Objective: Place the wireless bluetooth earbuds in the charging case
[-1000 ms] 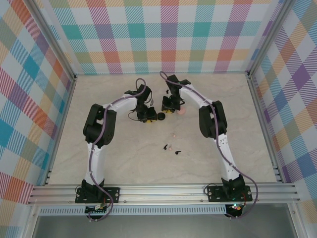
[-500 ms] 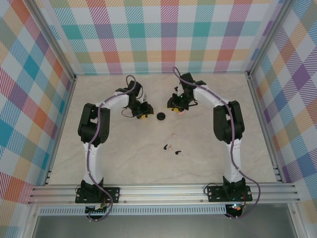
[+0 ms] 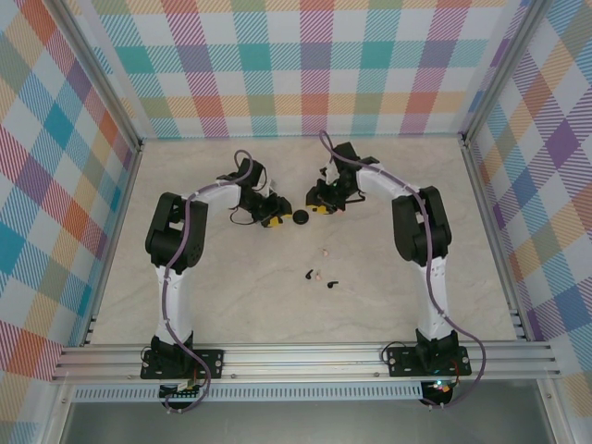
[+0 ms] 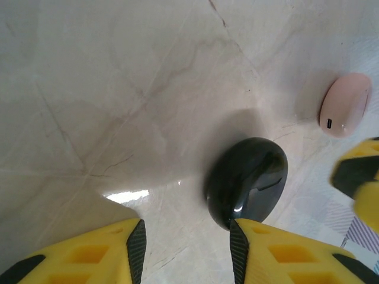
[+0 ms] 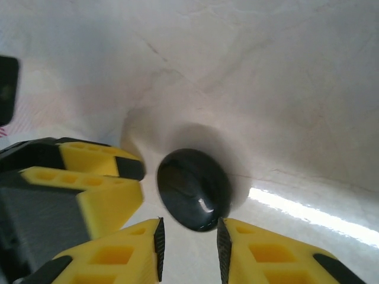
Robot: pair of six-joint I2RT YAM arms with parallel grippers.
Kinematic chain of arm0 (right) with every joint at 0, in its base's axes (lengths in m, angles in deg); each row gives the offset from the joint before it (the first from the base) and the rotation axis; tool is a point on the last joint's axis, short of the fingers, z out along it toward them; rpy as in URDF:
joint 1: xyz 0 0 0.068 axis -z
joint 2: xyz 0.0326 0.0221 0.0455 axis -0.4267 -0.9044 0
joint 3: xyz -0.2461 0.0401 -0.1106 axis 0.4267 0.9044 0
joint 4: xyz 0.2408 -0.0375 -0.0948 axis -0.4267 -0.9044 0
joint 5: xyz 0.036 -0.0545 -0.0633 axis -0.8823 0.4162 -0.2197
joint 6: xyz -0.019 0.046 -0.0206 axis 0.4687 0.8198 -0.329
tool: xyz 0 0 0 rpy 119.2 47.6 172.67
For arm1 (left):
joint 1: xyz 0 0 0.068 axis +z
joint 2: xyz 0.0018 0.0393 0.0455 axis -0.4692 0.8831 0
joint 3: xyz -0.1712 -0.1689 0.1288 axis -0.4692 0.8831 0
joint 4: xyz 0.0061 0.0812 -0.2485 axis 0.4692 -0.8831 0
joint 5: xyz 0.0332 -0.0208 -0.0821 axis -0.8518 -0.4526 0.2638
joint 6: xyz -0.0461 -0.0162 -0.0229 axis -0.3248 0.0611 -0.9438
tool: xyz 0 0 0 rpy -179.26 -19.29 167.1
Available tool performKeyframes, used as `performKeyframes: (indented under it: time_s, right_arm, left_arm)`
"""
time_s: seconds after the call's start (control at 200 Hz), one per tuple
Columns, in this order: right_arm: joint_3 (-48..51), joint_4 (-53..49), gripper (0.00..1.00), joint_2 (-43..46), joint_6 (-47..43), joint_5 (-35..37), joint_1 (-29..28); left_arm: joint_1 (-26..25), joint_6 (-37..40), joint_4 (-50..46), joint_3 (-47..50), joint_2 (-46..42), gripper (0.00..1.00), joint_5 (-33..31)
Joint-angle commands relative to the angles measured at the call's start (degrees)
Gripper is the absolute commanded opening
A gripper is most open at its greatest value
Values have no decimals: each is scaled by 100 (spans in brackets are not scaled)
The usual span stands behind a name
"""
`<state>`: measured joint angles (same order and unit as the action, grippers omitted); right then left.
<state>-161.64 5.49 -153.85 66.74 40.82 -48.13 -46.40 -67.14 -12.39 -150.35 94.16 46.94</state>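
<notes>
- The left gripper sits a little above the middle of the top view. In its own wrist view the two yellow fingers stand well apart at the bottom edge.
- Only bare marble table shows between those fingers, so they are released and hold nothing.
- The round black puck lies just beside the tip of the finger at lower right. I cannot tell whether the two touch.
- A round pink puck rests further off, at the upper right of that view.
- The right gripper faces the left one across the black puck, which lies between the two.
- In the right wrist view the jaws are parted by a moderate gap, not clamped.
- There the black puck sits at the mouth of that gap, just ahead of the fingertips. It is not gripped, as far as I can see.
- The earbuds lie loose on the table, lower in the top view and well apart from both grippers.
- One pale pink earbud lies alone.
- Below it a black earbud has a pink one just beside it.
- A second black earbud lies lowest and to the right.
</notes>
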Motion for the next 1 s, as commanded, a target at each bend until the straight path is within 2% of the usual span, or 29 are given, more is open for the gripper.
performKeyframes:
  time_s: [0.0,0.64,0.995]
  right_arm:
    - [-179,-33,32,-210,95,-133,-36]
    - [-284,-64,29,-504,112,-296,-86]
    - [-217,-34,23,-522,131,-322,-94]
  left_arm:
    - [40,-216,250,52,1,43,238]
    - [-187,-323,249,-171,352,37,364]
    - [-329,-467,371,-247,468,37,492]
